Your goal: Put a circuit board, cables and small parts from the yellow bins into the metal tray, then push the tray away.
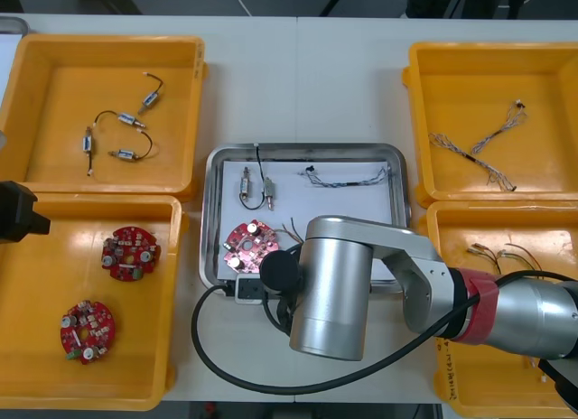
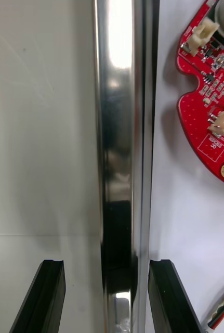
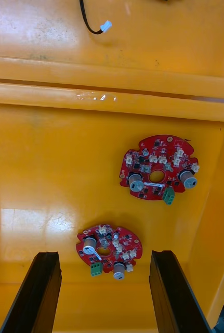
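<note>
The metal tray [image 1: 213,216] lies mid-table with a red circuit board [image 1: 249,241], two small metal parts on black cables [image 1: 256,189] and a blue and white cable [image 1: 348,177] inside. My right arm [image 1: 334,283] reaches over the tray's near edge. In the right wrist view my right gripper [image 2: 106,294] is open, its fingers [image 2: 41,296] straddling the tray's shiny rim [image 2: 122,156], with the circuit board [image 2: 210,104] just inside the rim. My left gripper [image 3: 104,294] hangs open above two circuit boards [image 3: 158,167] in the near-left bin [image 3: 39,156].
Far-left yellow bin [image 1: 104,49] holds several small metal parts on black cables. Far-right bin [image 1: 488,62] holds blue and white cables; near-right bin [image 1: 542,216] holds thin cables. The left wrist [image 1: 18,211] sits at the table's left edge. White table lies beyond the tray.
</note>
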Robot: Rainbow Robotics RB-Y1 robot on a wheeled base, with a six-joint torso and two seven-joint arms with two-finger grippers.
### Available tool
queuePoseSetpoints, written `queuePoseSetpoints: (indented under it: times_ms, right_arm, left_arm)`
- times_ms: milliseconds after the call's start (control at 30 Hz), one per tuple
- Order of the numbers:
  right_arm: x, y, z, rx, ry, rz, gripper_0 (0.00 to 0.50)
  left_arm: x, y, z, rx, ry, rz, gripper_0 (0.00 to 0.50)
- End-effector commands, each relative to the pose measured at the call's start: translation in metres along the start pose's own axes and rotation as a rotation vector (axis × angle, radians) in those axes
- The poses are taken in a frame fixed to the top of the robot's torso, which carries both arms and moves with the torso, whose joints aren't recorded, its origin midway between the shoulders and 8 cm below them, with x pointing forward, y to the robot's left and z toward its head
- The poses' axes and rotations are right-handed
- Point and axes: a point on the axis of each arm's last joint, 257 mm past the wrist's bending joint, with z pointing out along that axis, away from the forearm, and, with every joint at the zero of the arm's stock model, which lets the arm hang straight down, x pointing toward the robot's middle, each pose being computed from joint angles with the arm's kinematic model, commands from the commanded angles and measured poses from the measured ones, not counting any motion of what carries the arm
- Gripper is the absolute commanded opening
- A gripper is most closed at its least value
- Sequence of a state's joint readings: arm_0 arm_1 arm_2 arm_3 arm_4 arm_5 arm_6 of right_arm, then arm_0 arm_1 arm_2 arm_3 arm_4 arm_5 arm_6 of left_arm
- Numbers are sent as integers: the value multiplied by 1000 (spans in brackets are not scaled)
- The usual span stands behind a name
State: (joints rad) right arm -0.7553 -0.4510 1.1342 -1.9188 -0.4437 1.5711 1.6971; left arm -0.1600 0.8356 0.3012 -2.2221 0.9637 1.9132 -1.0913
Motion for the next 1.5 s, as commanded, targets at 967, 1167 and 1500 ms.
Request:
queuePoseSetpoints:
  times_ms: [967,1167,1500]
  right_arm:
    - [-11,-22,-17,64,-6,-6,0]
    - [-7,-34,-20,89,2,-15,0]
    - [-1,-52,-24,124,17,-31,0]
  left_arm:
    - [-1,14,-13,-43,-19,47,500]
    - [-1,14,-13,-43,-19,47,500]
    - [-1,14,-13,-43,-19,47,500]
